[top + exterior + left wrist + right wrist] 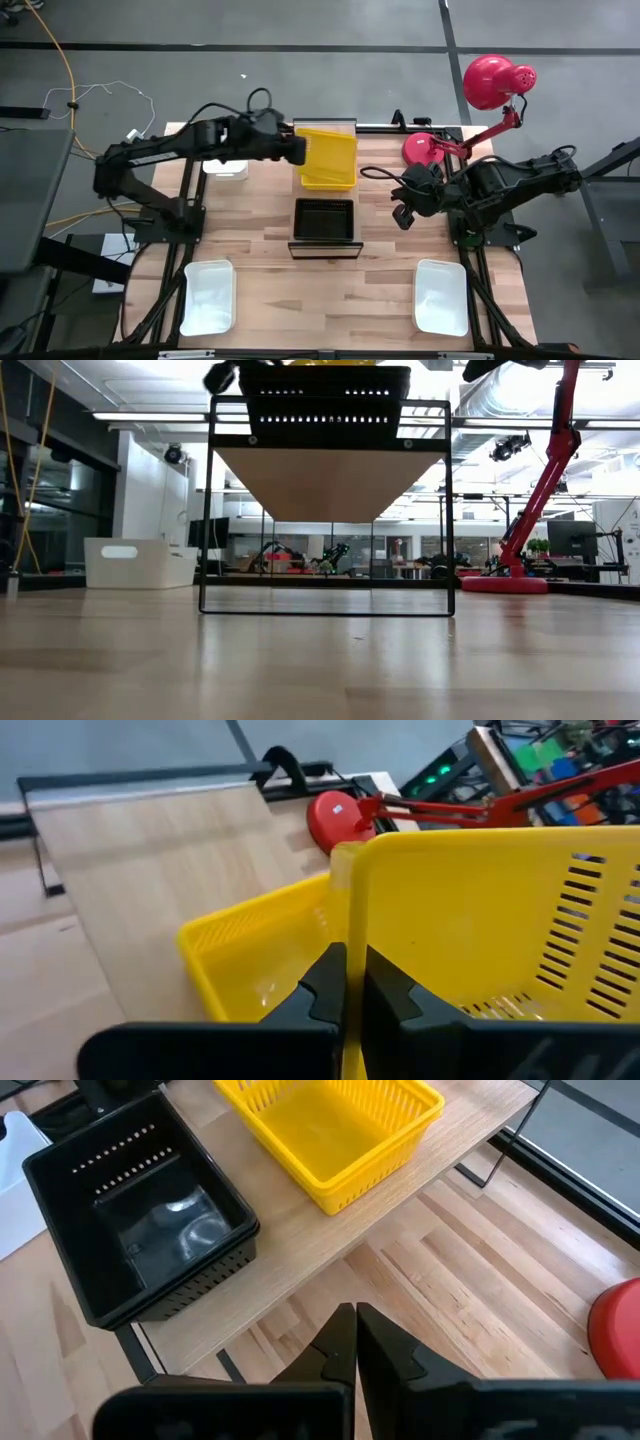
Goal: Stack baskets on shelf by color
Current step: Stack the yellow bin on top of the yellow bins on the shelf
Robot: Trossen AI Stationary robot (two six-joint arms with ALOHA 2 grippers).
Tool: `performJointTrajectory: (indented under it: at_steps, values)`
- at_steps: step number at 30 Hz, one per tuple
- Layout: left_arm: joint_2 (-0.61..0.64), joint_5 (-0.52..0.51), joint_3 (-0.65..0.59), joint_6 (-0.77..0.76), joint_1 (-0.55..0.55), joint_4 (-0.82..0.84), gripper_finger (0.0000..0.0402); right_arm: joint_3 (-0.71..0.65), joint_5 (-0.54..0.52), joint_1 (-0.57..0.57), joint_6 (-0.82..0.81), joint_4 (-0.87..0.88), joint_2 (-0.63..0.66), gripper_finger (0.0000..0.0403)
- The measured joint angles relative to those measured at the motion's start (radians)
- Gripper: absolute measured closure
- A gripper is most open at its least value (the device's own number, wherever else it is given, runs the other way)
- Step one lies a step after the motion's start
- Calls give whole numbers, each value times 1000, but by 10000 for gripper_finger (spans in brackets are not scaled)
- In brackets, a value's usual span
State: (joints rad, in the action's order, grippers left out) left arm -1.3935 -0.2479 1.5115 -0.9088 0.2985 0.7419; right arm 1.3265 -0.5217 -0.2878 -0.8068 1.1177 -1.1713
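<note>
The left gripper (300, 150) pinches a tilted yellow basket's (330, 158) wall above the shelf (330, 1230), beside the black basket (324, 220). It apparently could slip. The right gripper (402, 212) idles closed, empty.

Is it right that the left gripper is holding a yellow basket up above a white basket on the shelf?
Not quite. In the left wrist view the left gripper grips a yellow basket above another yellow basket on the shelf, not a white one.
</note>
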Motion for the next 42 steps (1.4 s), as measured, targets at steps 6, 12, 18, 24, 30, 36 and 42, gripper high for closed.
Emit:
performJointTrajectory:
  at_steps: [6,12,18,24,30,36,42]
  values:
    - [-80,-112,68,-33,-50,45,401,0,-3,0,2,31,5,403]
    - [-85,-216,68,-130,-99,166,401,0,-70,-13,-31,82,80,403]
    - [-108,-236,72,-160,-110,135,401,0,-100,-28,-26,82,171,403]
    - [-178,-239,69,-188,-118,142,401,0,-130,-28,-29,98,210,403]
    - [-188,-275,69,-204,-114,132,401,0,-132,-28,-25,98,209,403]
    - [-188,-267,69,-220,-97,192,401,0,-131,-28,-24,100,209,403]
    - [-188,-234,69,-206,-88,183,401,0,-131,-28,-24,106,210,403]
